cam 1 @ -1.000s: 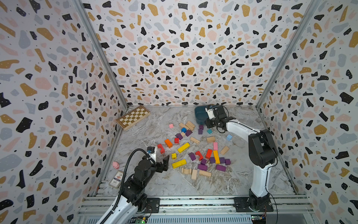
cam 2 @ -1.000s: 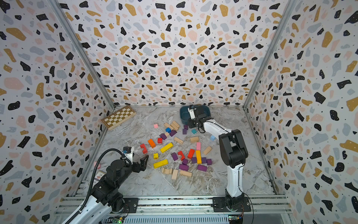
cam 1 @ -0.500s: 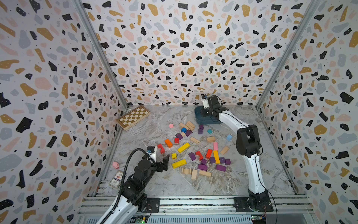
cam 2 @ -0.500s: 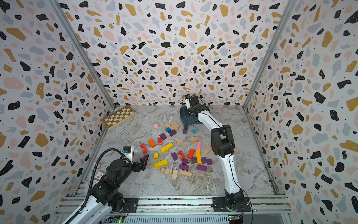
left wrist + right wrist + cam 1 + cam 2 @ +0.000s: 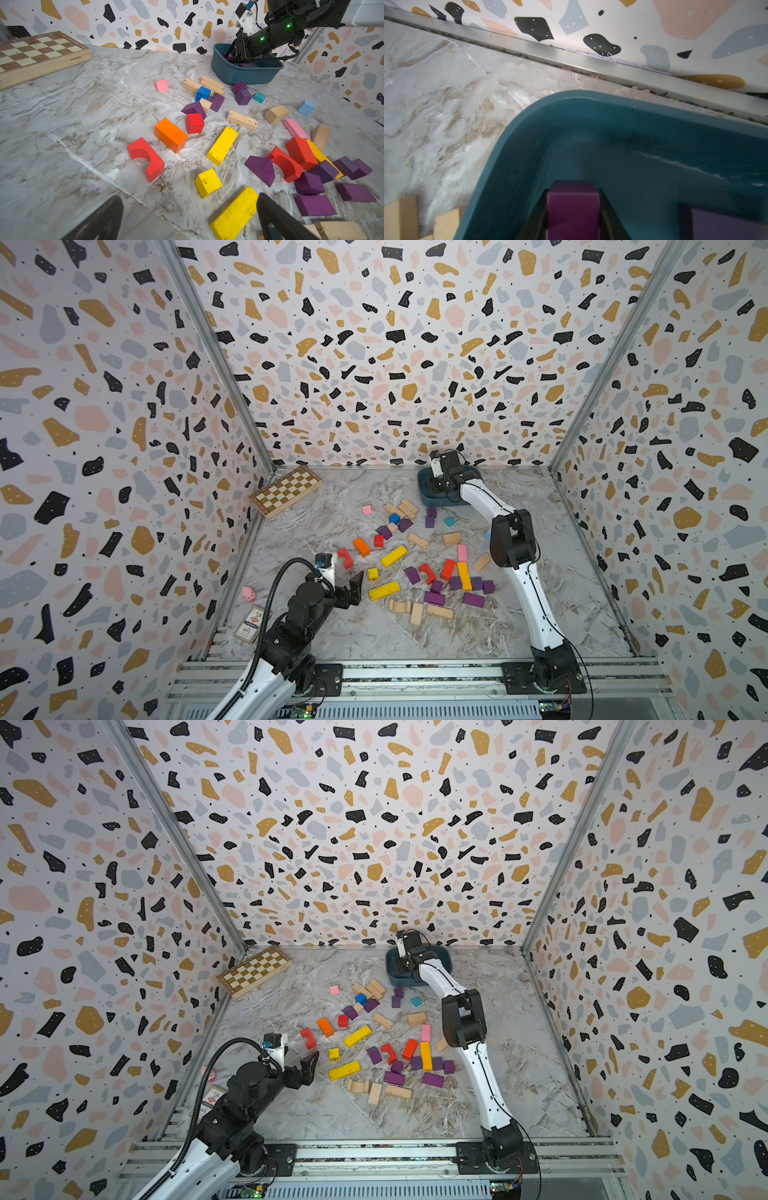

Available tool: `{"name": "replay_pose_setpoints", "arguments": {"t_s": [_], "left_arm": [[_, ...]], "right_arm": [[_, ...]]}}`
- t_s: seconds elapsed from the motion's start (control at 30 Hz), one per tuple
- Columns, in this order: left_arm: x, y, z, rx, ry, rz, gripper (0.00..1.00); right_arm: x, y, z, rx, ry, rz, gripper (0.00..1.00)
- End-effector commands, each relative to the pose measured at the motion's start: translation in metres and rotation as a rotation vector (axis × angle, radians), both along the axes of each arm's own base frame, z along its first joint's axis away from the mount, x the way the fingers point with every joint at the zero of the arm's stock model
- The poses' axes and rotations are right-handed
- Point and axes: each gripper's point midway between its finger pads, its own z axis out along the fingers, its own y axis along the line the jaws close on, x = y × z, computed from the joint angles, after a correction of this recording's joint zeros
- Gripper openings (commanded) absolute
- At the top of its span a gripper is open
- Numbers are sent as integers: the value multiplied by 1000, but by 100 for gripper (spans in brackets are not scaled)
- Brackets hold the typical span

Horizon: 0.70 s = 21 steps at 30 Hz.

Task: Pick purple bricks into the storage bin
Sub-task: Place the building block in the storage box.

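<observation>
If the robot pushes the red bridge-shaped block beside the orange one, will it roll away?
Probably not. The red bridge-shaped block lies flat on its broad side, so it should slide rather than roll. It looks like painted wood, so likely stiff. The orange block sits close, so a push that way may bump it.

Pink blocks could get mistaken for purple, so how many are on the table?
2. A small pink block lies apart on the pile's chessboard side; a pink bar lies next to the red bar. The right arm may hide others.
</observation>
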Motion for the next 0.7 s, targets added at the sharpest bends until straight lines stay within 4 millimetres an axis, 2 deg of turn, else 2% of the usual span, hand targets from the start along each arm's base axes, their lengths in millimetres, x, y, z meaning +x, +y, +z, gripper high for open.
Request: {"name": "replay_pose_setpoints", "arguments": {"t_s": [0.0,0.07,0.33,0.5,0.67], "left_arm": [[4,-1,9,-5,-46,3,99],[4,-1,8,-5,-43,3,99],[4,-1,9,-4,-44,3,99],[4,-1,9,-4,-45,3,99],[4,-1,9,-5,-45,2,99]], "right_arm": [[5,2,33,37,-42,-3,25],[5,2,36,36,-48,-1,35],[5,2,67,40,-101,13,50],[0,1,95,31,-136,24,52],[-17,0,122,9,-157,38,55]]}}
